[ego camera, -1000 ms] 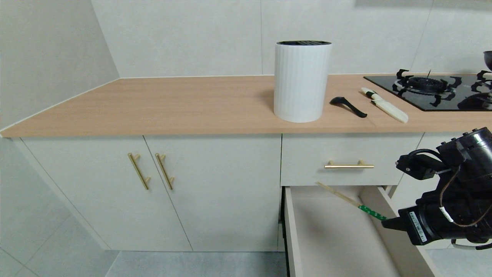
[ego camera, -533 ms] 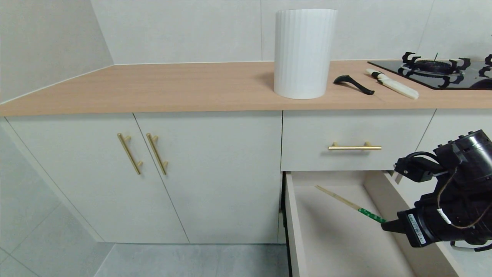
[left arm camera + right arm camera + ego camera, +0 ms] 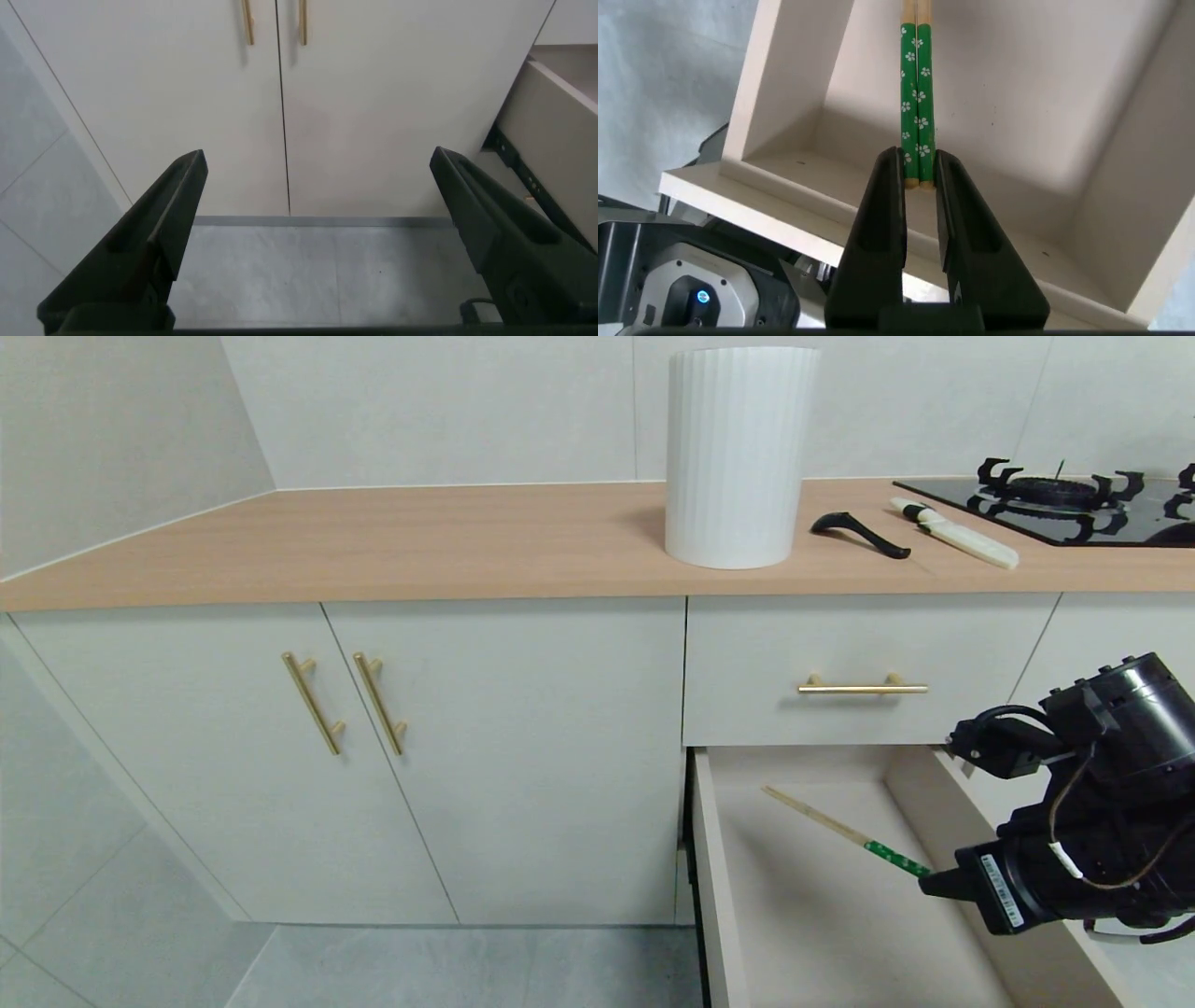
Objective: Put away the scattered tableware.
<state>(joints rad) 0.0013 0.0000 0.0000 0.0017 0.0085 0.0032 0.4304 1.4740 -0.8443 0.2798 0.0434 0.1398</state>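
Head view: the counter [image 3: 420, 541] runs above my right gripper [image 3: 936, 881], bearing a white canister [image 3: 738, 457], a knife [image 3: 957, 534] and a black spoon [image 3: 859, 533]. The open drawer [image 3: 714, 877] lies under that gripper, which is clamped on the green end of the chopsticks [image 3: 845, 831] that slant over the drawer floor. My left gripper [image 3: 318, 187] is spread wide, facing cabinet doors [image 3: 374, 93].

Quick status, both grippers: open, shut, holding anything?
Left gripper: open, holding nothing.
Right gripper: shut on the chopsticks, over the open drawer.
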